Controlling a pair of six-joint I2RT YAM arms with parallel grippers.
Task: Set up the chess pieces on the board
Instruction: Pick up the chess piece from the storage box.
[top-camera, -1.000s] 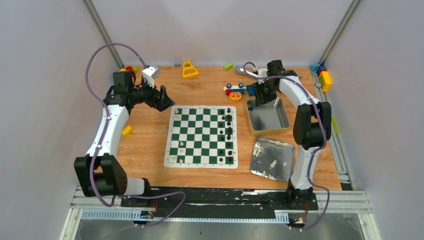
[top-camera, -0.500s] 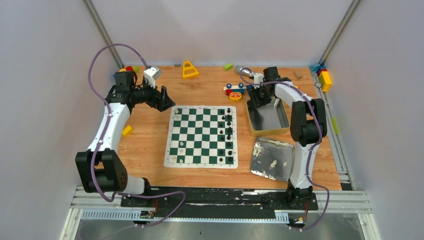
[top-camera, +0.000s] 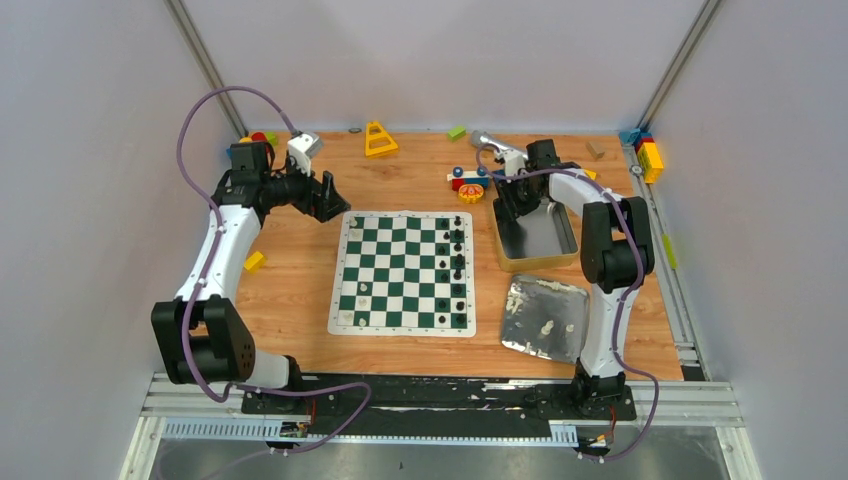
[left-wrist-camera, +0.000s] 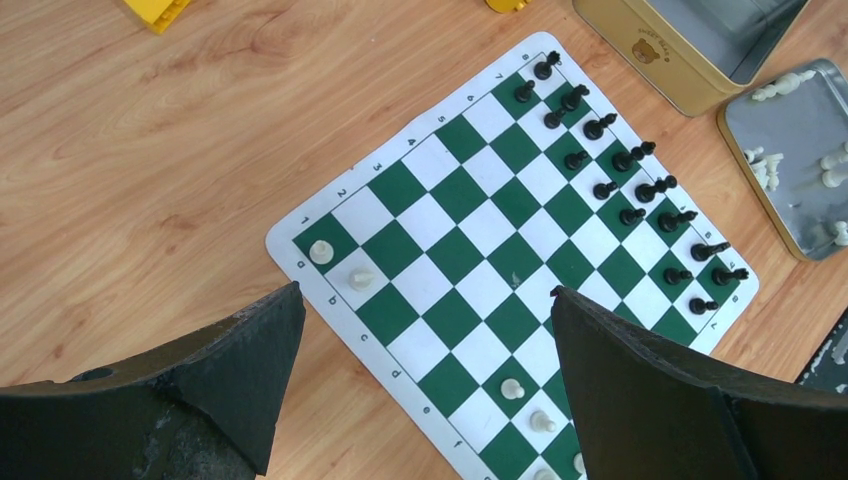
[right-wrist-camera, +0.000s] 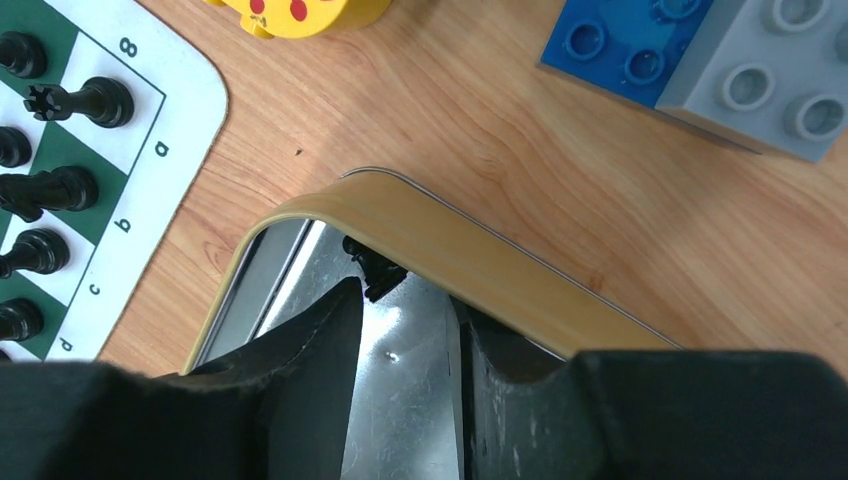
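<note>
Black chess piece (right-wrist-camera: 370, 268) half-hidden behind gold tin (right-wrist-camera: 450, 245) wall at right gripper (right-wrist-camera: 402, 300) tips; grip unclear. Left gripper (left-wrist-camera: 422, 292) spread wide, empty.

Board (top-camera: 400, 270): the middle files are open from far edge to near edge. Two packed rows of black pieces (top-camera: 458, 262) block the right side, and a few cream-white pieces (top-camera: 362, 290) stand at the near-left corner. Right gripper (right-wrist-camera: 400, 310) is down in the far-left corner of the gold tin (right-wrist-camera: 450, 250), walled in on two sides, with one black piece (right-wrist-camera: 372, 268) lying against the wall just ahead of its fingertips. Just outside that wall lie a blue-and-grey block (right-wrist-camera: 700, 60) and a yellow toy (right-wrist-camera: 300, 12).
</note>
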